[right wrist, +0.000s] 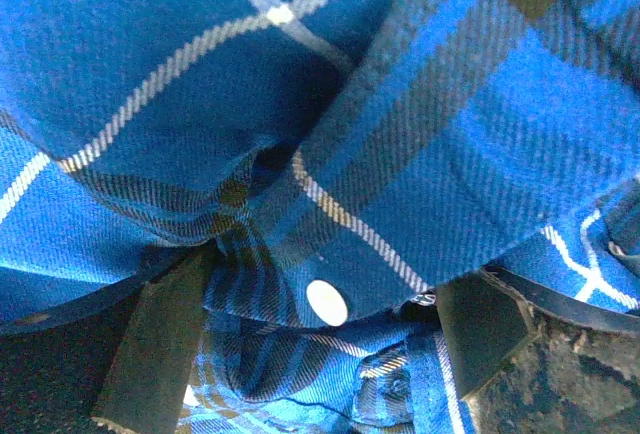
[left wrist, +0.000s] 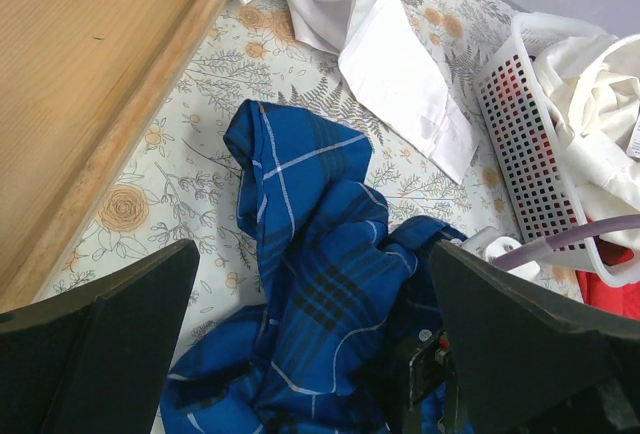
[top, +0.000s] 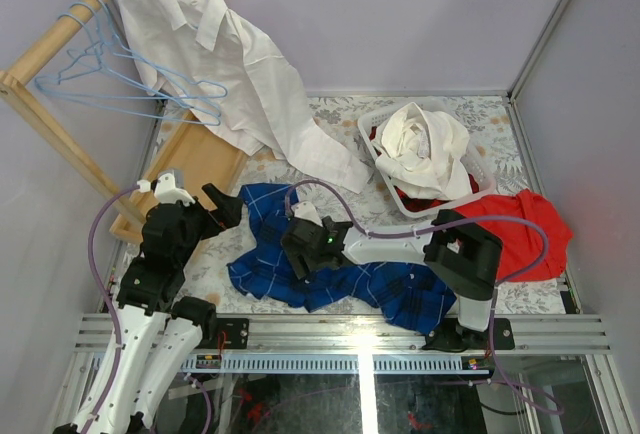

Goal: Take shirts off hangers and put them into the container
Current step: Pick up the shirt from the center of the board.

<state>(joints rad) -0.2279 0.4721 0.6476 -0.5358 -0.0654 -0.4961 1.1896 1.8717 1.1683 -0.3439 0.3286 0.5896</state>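
Note:
A dark blue checked shirt [top: 330, 279] lies crumpled on the table in front of the arms. My right gripper [top: 292, 246] is pressed into it, open, with folds of the blue shirt [right wrist: 330, 154] and a white button between its spread fingers [right wrist: 160, 344]. My left gripper [top: 225, 202] hovers open just left of the blue shirt [left wrist: 310, 204] and holds nothing. One white shirt [top: 240, 74] hangs on a hanger at the rack, its sleeve trailing onto the table. Empty light-blue hangers [top: 110, 79] hang beside it. The white basket [top: 385, 176] holds another white shirt [top: 425, 144] over red fabric.
The wooden rack's poles and base board [top: 195, 159] fill the left side, next to my left arm. A plain red cloth [top: 525, 229] lies right of the basket, by the right arm's elbow. The white sleeve [left wrist: 400, 84] lies between the blue shirt and the basket wall [left wrist: 520, 154].

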